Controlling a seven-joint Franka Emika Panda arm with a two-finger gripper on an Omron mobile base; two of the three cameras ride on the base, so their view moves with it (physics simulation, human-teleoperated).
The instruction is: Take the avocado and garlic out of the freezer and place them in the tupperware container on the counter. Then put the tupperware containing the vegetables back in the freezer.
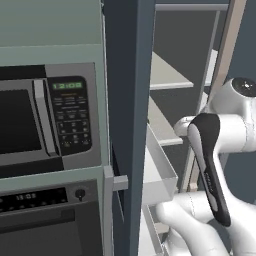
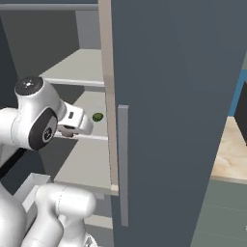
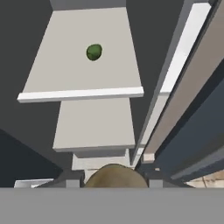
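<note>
One avocado (image 3: pixel 94 52) alone on a pale freezer (image 2: pixel 164 120) shelf (image 3: pixel 83 65), hand (image 3: pixel 114 178) clamped on the tan garlic (image 3: pixel 114 176) in front of the shelves, tabletop (image 2: pixel 232 154) beige at far right, microwave (image 1: pixel 47 117) left of the freezer

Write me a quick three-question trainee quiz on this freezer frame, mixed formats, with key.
1. True or false: the avocado lies on a freezer shelf, apart from the gripper.
2. Multiple choice: what sits between the gripper's fingers in the hand view? A) the dark green ball B) a pale tan lump, the garlic C) a white tub
3. Fill in: left of the open freezer in the left base view, the built-in appliance with a keypad and clock display is the ____.

Key: 1 true; 2 B; 3 microwave.
</note>
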